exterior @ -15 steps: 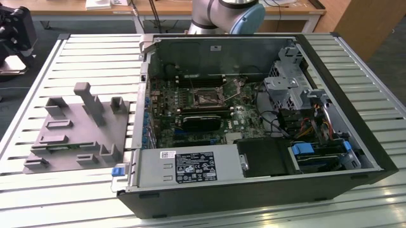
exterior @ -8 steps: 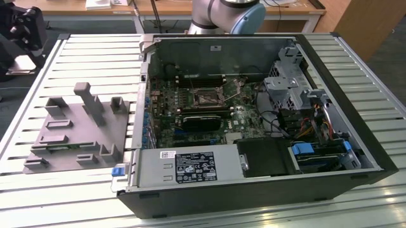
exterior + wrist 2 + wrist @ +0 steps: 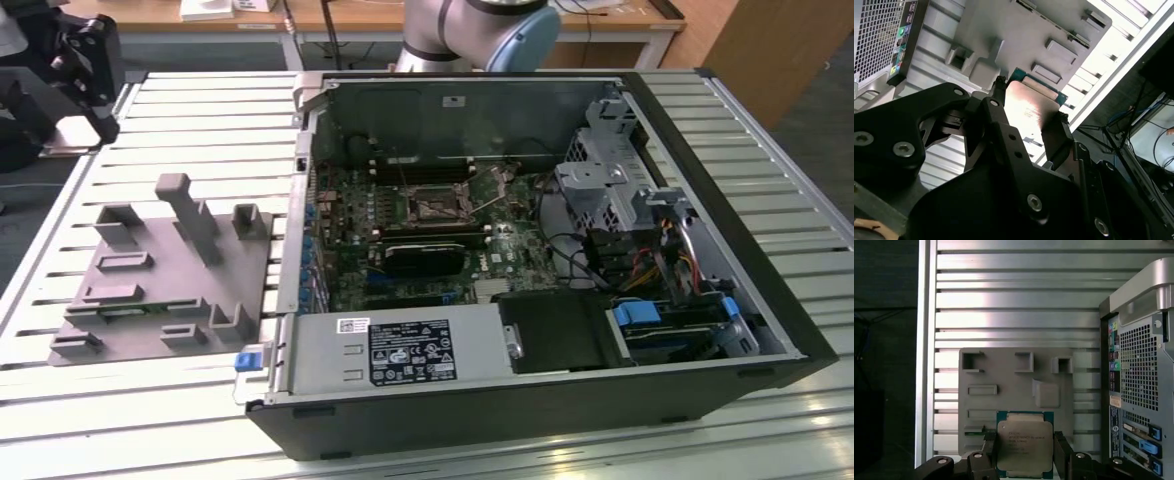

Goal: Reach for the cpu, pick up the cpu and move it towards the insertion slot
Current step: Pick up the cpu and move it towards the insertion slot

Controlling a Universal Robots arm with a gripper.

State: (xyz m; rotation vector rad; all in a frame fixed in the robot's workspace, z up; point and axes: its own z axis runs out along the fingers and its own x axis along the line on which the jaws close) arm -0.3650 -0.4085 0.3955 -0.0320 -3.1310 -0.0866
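Right, the pickup looks done: the gripper (image 3: 1025, 441) clamps the cpu (image 3: 1025, 449) by two opposite edges, and it hangs above the grey tray (image 3: 1014, 390), just beside the computer case (image 3: 1139, 390). By my reading, what's left is the carry to the insertion slot (image 3: 434, 208), well apart inside the open case. On the tray, one recess holds a narrow green strip (image 3: 973, 430).

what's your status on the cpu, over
Jaws of the black gripper shut on the flat square silvery cpu. Held above the grey plastic tray, beside the computer case. Silver-framed square insertion slot inside the open case, nothing seen across it.
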